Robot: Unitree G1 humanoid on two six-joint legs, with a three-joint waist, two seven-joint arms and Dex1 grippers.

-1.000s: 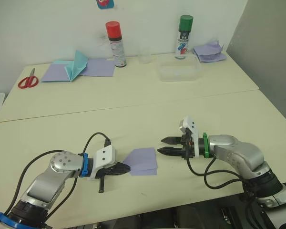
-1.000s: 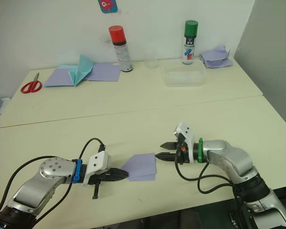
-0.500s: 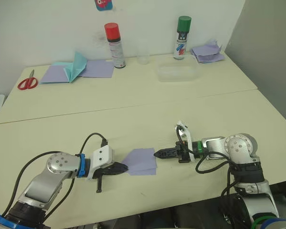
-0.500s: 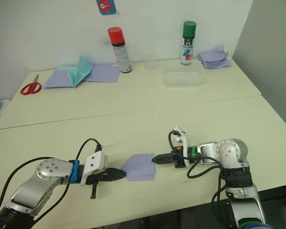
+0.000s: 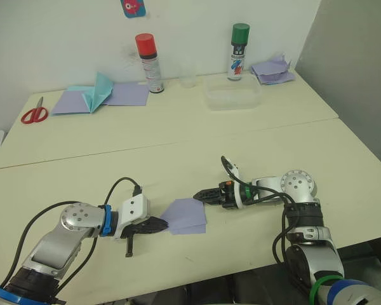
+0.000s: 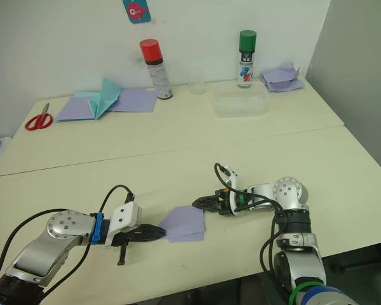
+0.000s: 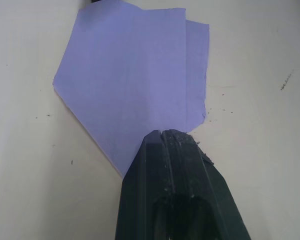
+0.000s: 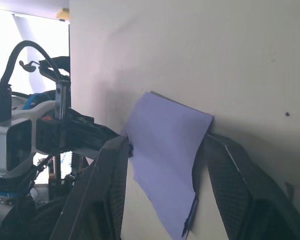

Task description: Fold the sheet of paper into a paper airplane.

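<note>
Right tool (image 5: pixel 199 196), jaws spread, has advanced to the sheet of paper (image 5: pixel 186 215); left tool (image 5: pixel 162 223), closed, pins its opposite corner, ready for folding.

Sheet of paper (image 7: pixel 132 82): lavender, folded, lying flat on cream table (image 7: pixel 260 75). Left gripper (image 7: pixel 166 136): black fingers pressed together at sheet's near edge.

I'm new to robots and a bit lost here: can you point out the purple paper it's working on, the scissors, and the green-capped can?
sheet of paper (image 5: pixel 185 216): left eye view, middle of its top face.
scissors (image 5: pixel 32 115): left eye view, red handles.
green-capped spray can (image 5: pixel 237 54): left eye view, can body.
</note>
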